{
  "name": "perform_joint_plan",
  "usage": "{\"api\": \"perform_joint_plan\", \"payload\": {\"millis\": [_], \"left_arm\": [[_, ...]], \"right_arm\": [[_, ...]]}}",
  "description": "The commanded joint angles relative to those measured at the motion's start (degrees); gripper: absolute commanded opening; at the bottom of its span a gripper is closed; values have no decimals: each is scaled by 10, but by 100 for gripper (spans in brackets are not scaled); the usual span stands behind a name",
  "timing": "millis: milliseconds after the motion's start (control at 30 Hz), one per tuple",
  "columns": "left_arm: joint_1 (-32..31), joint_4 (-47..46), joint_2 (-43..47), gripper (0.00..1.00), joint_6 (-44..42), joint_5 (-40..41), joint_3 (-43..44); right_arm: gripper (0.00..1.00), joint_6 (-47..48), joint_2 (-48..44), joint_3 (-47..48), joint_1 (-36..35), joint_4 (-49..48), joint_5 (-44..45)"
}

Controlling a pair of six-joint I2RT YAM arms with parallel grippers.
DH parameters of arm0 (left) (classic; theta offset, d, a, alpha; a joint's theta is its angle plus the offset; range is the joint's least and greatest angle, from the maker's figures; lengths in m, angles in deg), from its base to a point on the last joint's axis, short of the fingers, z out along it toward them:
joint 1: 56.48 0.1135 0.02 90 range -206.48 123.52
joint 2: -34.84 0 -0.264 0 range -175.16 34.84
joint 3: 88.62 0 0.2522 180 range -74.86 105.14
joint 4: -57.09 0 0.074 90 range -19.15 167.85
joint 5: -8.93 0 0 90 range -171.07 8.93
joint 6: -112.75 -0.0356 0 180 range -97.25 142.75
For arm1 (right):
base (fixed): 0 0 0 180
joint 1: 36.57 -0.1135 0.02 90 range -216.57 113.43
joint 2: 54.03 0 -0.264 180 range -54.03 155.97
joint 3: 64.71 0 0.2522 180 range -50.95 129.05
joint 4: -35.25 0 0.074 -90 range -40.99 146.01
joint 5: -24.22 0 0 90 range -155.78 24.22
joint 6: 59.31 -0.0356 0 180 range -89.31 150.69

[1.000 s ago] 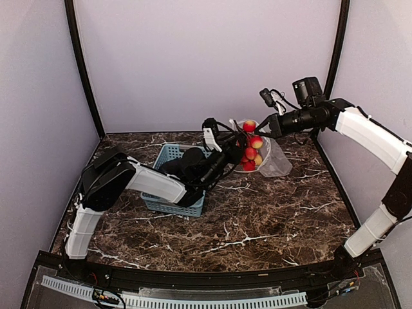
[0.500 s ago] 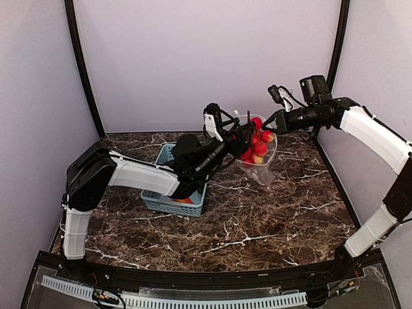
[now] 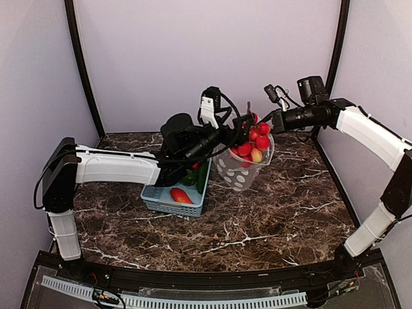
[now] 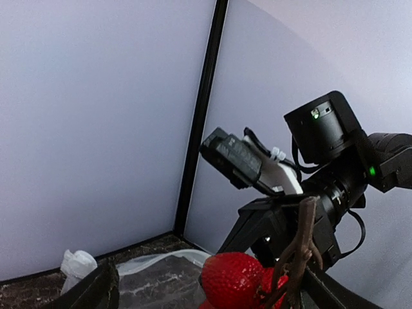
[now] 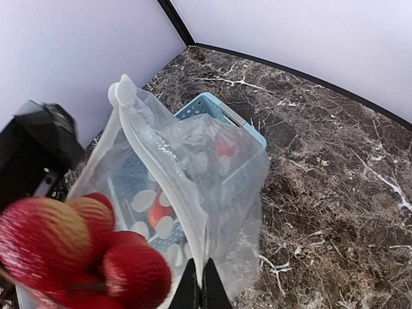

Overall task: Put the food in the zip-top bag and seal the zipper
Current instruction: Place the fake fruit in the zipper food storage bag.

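Note:
The clear dotted zip-top bag (image 3: 239, 170) hangs in the air behind the basket, mouth up. My right gripper (image 3: 271, 121) is shut on its rim; in the right wrist view the right gripper (image 5: 200, 291) pinches the whitish zipper (image 5: 156, 149), whose slider (image 5: 121, 94) sits at the far end. A bunch of red cherry tomatoes (image 3: 255, 138) rests in the bag's mouth, its upper ones above the rim. My left gripper (image 3: 239, 133) is at the bunch, open. In the left wrist view the tomatoes (image 4: 235, 280) and brown stem (image 4: 300, 244) lie between its spread fingers (image 4: 98, 293).
The light-blue slotted basket (image 3: 158, 198) stands on the marble table left of the bag, holding a red-orange piece (image 3: 181, 196) and green pieces (image 3: 201, 175). Walls close in behind and at both sides. The right arm's camera (image 4: 323, 123) looms close to my left gripper.
The left gripper has opened around the tomato bunch. The left arm stretched out and rose. The bag still hangs, with the tomatoes in its mouth.

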Motion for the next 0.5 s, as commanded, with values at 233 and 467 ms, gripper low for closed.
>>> {"api": "perform_joint_plan", "payload": {"millis": [233,467], "left_arm": [[-2,152,-27,99,-13,10,56],[3,322,-36,99,-52,-5,145]], "right_arm": [[0,-2,3,-2,4,-19,19],[0,0,12,1,6,-16,-6]]}}
